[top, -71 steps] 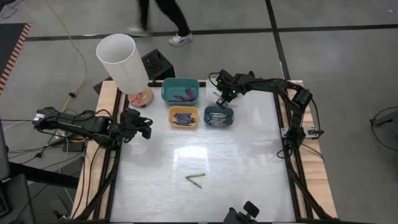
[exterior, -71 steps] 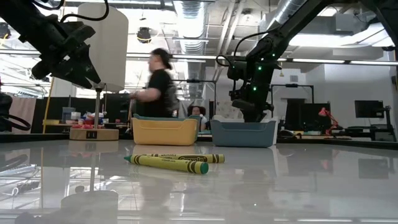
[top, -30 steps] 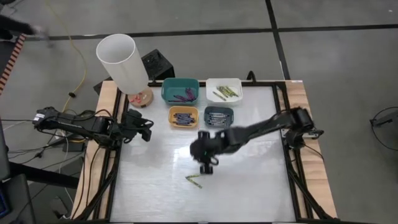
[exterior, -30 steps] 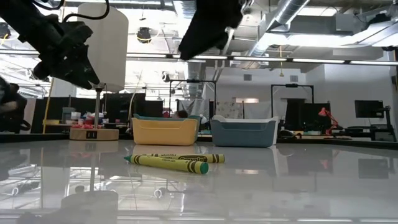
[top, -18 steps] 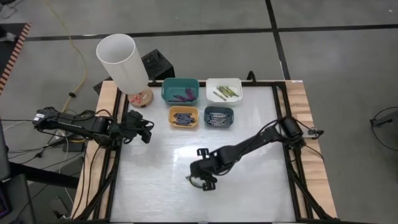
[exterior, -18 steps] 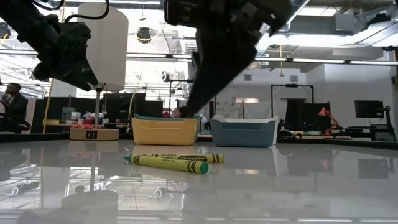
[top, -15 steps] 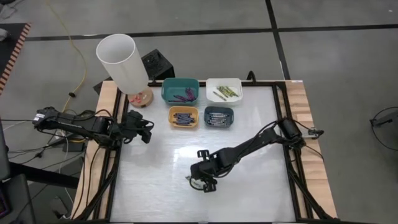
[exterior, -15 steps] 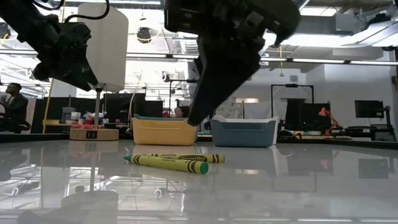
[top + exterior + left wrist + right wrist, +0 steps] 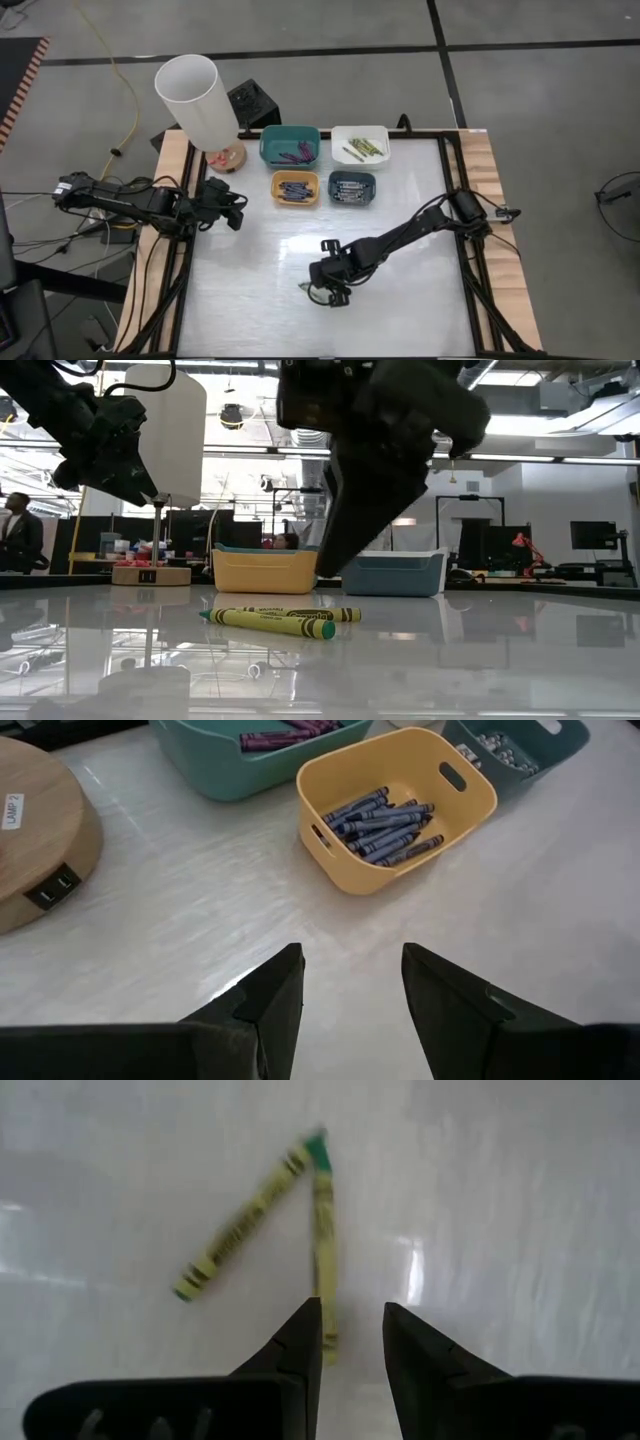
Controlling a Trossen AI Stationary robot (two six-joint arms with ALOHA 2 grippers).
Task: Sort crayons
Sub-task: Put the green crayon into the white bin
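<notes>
Right gripper over two loose crayons near the table's front edge.
High view: right gripper (image 9: 322, 292) above the yellow-green crayons (image 9: 310, 289); left gripper (image 9: 236, 207) by the left edge. Wrist views: both grippers' fingers apart, empty.

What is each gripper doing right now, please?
Left gripper: open, empty, near the yellow bin.
Right gripper: open, empty, above two yellow-green crayons.

We record an industrial lab, exposed ceiling ducts (image 9: 300, 380), concrete floor (image 9: 540, 100), monitors and equipment racks (image 9: 590, 540) behind bench (image 9: 400, 230).
</notes>
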